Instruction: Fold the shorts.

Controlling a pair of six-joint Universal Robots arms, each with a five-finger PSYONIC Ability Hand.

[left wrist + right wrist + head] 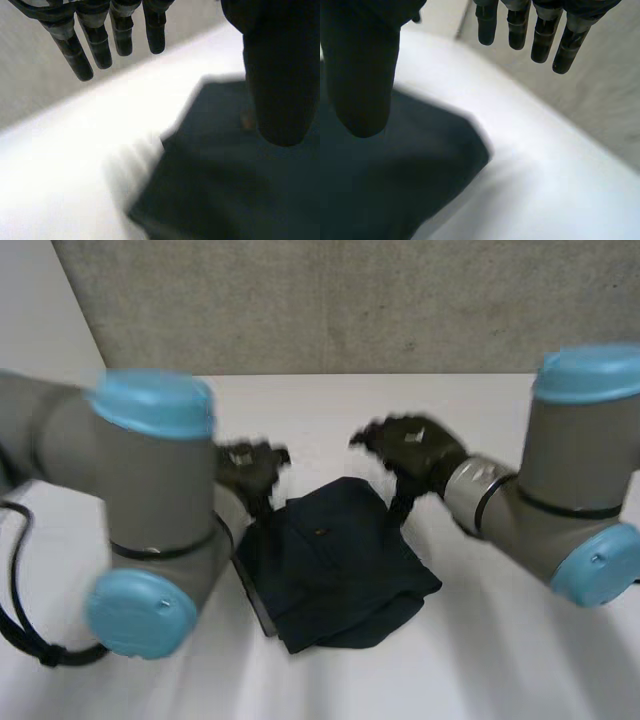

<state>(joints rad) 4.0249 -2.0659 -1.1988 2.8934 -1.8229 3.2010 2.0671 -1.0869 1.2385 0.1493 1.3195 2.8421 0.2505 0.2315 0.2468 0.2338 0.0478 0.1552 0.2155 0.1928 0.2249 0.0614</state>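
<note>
Head view: shorts [335, 560] beside right hand [415, 447]

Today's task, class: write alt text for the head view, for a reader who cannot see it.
Dark blue shorts lie in a folded bundle on a white table. The robot's left hand and right hand hang at the shorts' far edge, one near each far corner, both open and holding nothing.

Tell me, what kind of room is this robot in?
Probably a robot lab or test room, not a home. There is a plain white table, a bare grey wall behind it, and two robot arms reaching over dark shorts lying on the table.
</note>
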